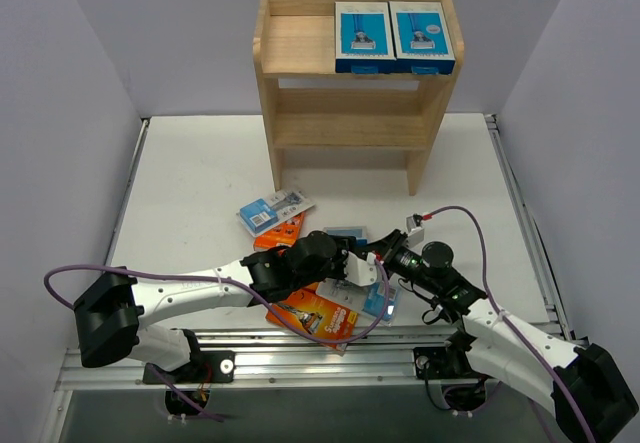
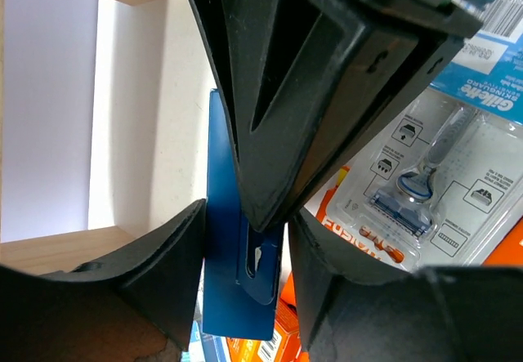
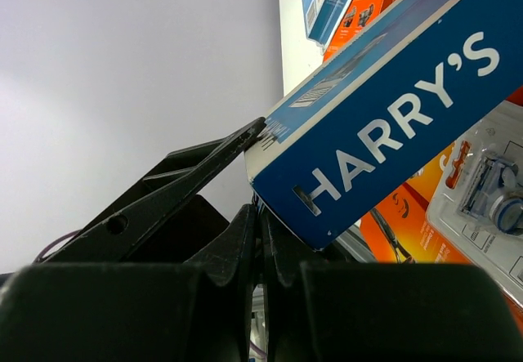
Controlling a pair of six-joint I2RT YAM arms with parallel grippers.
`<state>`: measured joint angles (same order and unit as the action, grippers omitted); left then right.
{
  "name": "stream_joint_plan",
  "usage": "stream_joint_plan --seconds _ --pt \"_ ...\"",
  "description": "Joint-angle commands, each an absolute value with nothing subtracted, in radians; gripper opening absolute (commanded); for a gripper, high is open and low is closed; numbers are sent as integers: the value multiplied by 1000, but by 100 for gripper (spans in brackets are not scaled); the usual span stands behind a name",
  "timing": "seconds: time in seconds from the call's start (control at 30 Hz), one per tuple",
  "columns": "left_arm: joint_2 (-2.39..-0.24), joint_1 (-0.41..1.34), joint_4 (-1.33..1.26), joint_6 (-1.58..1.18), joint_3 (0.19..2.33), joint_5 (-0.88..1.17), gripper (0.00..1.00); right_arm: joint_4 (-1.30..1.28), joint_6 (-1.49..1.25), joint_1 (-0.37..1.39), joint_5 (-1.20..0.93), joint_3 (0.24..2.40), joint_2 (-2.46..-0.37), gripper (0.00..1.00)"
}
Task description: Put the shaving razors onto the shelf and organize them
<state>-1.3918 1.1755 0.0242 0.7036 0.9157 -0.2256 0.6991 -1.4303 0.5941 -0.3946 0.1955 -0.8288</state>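
The box [image 3: 392, 109] just above the black right jaws is deep blue with white letters, and it has a white edge with a black barcode. Beside the black left jaws, the blister card [image 2: 441, 174] is clear with a light blue label. The pack [image 1: 320, 318] beneath both jaws is orange. The shelf [image 1: 300, 43] is pale wood and the tabletop [image 1: 200, 183] is white.

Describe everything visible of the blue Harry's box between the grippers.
The Harry's box is a flat cardboard pack: a dark blue narrow side with white lettering, a pale face carrying a barcode, and a hanging slot at one end. It stands on edge over the orange packs. The left gripper has a finger close on each side; a firm pinch cannot be confirmed. The shut right gripper presses its tips against the box.
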Motion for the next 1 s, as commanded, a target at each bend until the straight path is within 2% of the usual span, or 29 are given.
stream_joint_plan --seconds 0.0,0.07,0.27,0.3,0.4,0.53,0.87,0.97 --pt "-1401 1173 52 703 934 -206 51 762 -1411 584 -420 198 -796 0" --pt "-1399 1173 55 701 930 -207 45 752 -1414 580 -419 196 -792 0" --pt "-1391 1173 78 707 936 -239 28 716 -1419 561 -414 198 -761 22" --pt "-1388 1172 77 710 933 -241 26 709 -1422 558 -407 198 -750 22" --pt "-1379 1172 78 713 927 -255 22 660 -1427 551 -373 199 -701 26" --pt "-1352 1172 83 727 916 -285 21 606 -1425 525 -374 206 -660 42" --pt "-1241 1155 144 768 923 -365 14 464 -1372 512 -316 222 -555 50" --pt "-1203 1155 210 784 966 -399 8 449 -1348 506 -314 221 -571 50"
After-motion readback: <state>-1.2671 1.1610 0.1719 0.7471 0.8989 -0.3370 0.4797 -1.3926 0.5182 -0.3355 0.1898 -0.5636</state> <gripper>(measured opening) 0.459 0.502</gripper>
